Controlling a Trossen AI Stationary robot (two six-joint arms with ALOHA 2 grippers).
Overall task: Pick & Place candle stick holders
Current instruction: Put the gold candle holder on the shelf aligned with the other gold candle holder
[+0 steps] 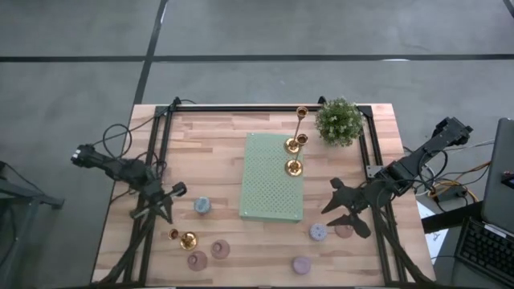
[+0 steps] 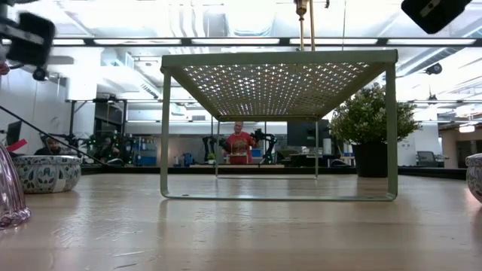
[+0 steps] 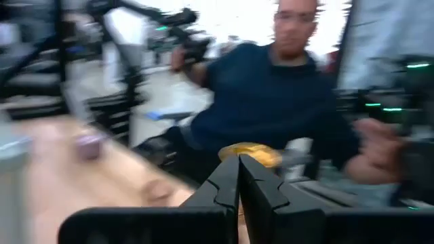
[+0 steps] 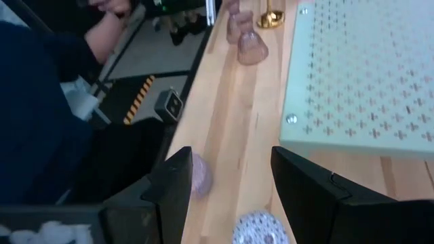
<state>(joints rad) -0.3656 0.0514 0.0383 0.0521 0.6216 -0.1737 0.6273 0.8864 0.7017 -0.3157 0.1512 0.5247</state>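
Two gold candle stick holders, both tall and thin (image 1: 301, 114), stand on the pale green perforated mat (image 1: 269, 189). Another gold holder (image 1: 185, 238) stands upright near the table's front left and shows blurred in the left wrist view (image 3: 249, 154). Pastel cup holders sit along the front: blue-grey (image 1: 202, 205), three pink (image 1: 220, 250), lavender (image 1: 301, 264) and a patterned one (image 1: 319, 232). My left gripper (image 1: 173, 191) (image 3: 239, 177) hangs shut and empty left of the mat. My right gripper (image 1: 331, 197) (image 4: 230, 193) is open above a pink cup and the patterned (image 4: 261, 229) one.
A green potted plant (image 1: 339, 120) stands at the far right corner. In the low view the mat (image 2: 279, 83) is a raised shelf on thin legs. Black rails run along the table's sides. A person in dark blue (image 3: 271, 102) sits at the near edge.
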